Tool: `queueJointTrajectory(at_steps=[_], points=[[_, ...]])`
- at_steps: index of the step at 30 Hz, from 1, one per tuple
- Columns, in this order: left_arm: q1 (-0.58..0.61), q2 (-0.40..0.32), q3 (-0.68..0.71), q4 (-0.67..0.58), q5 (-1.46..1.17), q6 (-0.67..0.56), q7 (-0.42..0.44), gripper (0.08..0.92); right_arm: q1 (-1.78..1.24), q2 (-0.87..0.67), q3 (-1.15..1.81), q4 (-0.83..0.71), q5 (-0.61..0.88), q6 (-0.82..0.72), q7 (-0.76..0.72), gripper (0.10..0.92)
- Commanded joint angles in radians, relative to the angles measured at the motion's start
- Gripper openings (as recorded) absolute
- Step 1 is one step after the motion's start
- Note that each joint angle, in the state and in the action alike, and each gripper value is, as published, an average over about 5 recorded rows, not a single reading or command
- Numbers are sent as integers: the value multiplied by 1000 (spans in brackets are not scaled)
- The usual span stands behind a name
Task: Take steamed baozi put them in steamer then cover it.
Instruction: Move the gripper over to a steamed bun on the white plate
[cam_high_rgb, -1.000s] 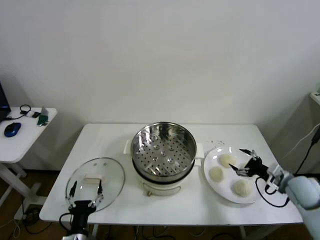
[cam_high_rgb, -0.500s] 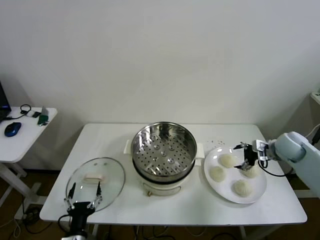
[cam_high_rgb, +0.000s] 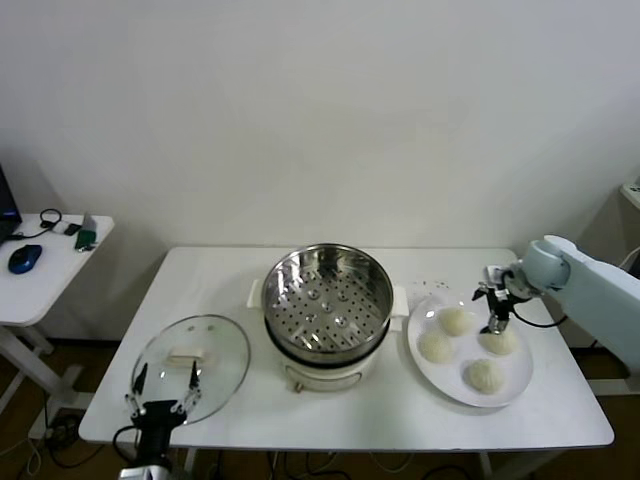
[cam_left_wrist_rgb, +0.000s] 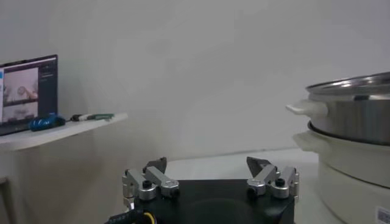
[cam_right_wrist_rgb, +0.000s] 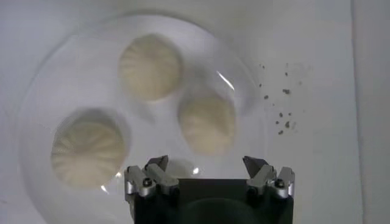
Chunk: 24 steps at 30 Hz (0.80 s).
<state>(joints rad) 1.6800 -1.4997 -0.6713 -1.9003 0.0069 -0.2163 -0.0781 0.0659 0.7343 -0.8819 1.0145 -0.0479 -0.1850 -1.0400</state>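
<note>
No text, brand, number or sign can be read anywhere. A small label (cam_left_wrist_rgb: 382, 215) is seen low on the white base of the steamer (cam_left_wrist_rgb: 356, 149) in the left wrist view, possibly printed, but nothing on it can be made out. The laptop screen (cam_left_wrist_rgb: 28, 91) shows only indistinct shapes.

White table (cam_high_rgb: 230, 275) with cover (cam_high_rgb: 192, 357), steamer (cam_high_rgb: 327, 312), white plate (cam_high_rgb: 452, 385).

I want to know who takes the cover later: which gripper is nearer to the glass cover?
Left. The left gripper hangs at the near rim of the cover. The right gripper is far across the table, above the baozi plate.
</note>
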Motion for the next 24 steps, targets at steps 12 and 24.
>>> queueJointTrajectory(at_steps=[12, 24], points=[[3, 7, -8, 8, -1, -6, 1, 823, 17, 201, -81, -209, -26, 16, -21, 823], [2, 9, -6, 13, -1, -3, -10, 823, 17, 217, -76, -234, -42, 37, -34, 802]])
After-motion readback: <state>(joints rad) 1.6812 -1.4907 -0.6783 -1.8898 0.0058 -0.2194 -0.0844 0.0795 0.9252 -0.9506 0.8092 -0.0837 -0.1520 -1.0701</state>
